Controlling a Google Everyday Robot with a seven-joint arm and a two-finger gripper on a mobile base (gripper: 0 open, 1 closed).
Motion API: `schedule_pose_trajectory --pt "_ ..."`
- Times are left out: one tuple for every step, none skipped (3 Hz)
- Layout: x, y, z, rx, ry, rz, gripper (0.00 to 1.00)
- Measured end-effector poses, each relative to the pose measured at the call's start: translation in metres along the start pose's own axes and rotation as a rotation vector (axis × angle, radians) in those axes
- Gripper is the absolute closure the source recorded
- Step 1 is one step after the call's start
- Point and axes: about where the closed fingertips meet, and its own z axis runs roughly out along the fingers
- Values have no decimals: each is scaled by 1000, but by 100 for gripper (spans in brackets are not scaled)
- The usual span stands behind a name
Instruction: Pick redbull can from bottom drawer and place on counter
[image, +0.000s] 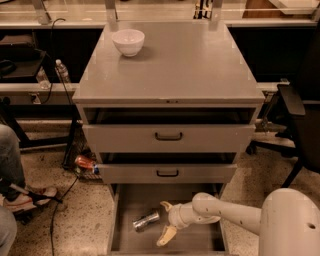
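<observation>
The redbull can (146, 220) lies on its side in the open bottom drawer (200, 239), left of centre. My gripper (165, 222) is inside the drawer just right of the can, its two tan fingers spread open, one finger (165, 205) above and one (166, 235) below the can's right end. It holds nothing. The white arm reaches in from the lower right. The counter (190, 60) is the grey top of the cabinet above.
A white bowl (128, 41) stands at the counter's back left. Both upper drawers (169, 137) stick out slightly above the bottom one. An orange-red bottle (85, 162) lies in a wire basket left of the cabinet. A person's leg and shoe are at far left; a black chair at right.
</observation>
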Motion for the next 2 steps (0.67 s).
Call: schedule_pose_trajectory --pt "-3 1 28 -10 -22 9 0" --pt "-7 3 65 -42 -32 -16 0"
